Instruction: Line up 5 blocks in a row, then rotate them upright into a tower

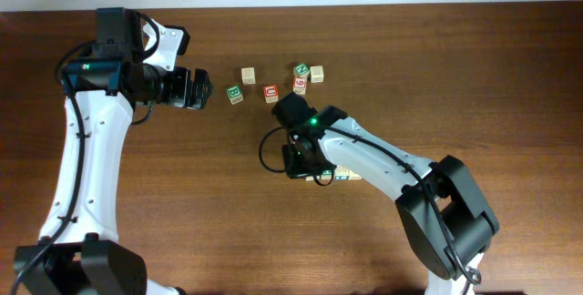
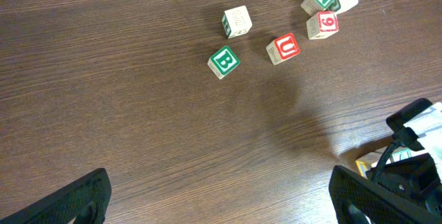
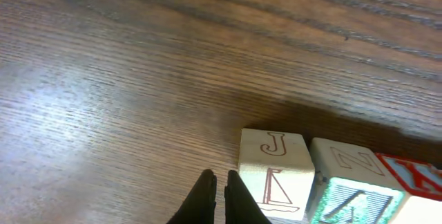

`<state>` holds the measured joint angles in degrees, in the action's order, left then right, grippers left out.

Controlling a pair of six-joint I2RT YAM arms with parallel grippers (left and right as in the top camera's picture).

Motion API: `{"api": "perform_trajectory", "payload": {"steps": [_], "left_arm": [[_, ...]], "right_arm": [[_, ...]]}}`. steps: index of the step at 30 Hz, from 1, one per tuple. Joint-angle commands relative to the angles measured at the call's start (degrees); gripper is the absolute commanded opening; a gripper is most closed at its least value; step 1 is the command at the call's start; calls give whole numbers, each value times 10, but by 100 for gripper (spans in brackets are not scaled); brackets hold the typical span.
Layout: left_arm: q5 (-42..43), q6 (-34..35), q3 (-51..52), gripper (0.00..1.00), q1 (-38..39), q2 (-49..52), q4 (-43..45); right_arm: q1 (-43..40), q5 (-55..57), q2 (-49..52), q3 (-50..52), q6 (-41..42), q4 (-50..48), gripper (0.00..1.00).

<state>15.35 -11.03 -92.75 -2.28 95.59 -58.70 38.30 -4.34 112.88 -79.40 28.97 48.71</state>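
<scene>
Overhead: my right gripper [image 1: 302, 166] clenched, empty, low over table; block row [image 1: 344, 175] just beside it, mostly under my arm.
Left wrist: my left gripper [image 2: 221, 207] spread wide, empty; green B cube [image 2: 224, 61] well ahead.
Right wrist: shut fingertips [image 3: 206, 195] just left of J block [image 3: 275, 162]; contact unclear.
</scene>
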Motion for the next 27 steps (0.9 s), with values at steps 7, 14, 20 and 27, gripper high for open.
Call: {"api": "perform_trajectory", "payload": {"steps": [7, 14, 20, 27], "left_arm": [[-2, 1, -10, 99, 0, 3, 1], [-2, 1, -10, 99, 0, 3, 1], [-2, 1, -10, 99, 0, 3, 1], [-2, 1, -10, 99, 0, 3, 1]], "right_arm": [[2, 28, 7, -13, 5, -1, 8], [2, 43, 7, -13, 26, -1, 7], [2, 31, 7, -39, 28, 9, 13], [2, 57, 7, -207, 4, 99, 26]]}}
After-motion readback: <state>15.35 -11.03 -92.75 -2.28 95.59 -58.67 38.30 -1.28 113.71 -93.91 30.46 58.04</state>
